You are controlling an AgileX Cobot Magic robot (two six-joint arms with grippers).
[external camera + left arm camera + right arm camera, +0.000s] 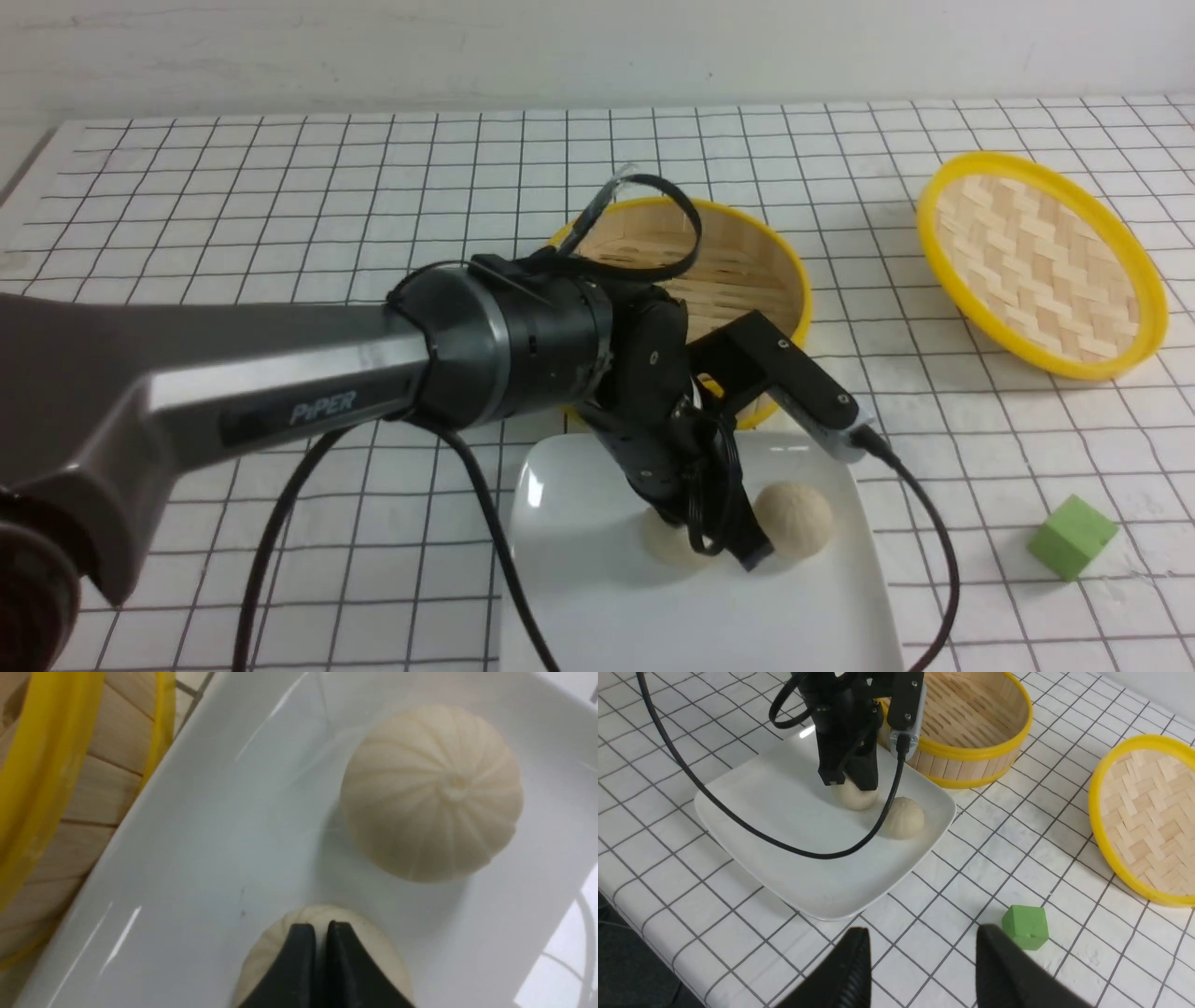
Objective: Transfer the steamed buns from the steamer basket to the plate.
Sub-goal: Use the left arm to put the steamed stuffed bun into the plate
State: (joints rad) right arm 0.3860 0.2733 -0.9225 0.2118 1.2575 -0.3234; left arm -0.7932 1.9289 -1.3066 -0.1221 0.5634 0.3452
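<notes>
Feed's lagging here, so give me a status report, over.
Left gripper shut, tips over one bun. Right gripper open, empty. Both steamed buns on plate; steamer basket looks empty. Nothing blocking.

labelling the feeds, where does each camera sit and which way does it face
Front: between the arms, facing forward; left arm shows.
Left wrist: on that arm, looking down at plate and buns; shut left hand shows.
Right wrist: looks down toward plate and cube; open right hand shows.
All share plate, buns, basket.

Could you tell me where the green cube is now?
In the front view, the green cube sits on the table to the plate's right, nearer the robot than the woven lid.
</notes>
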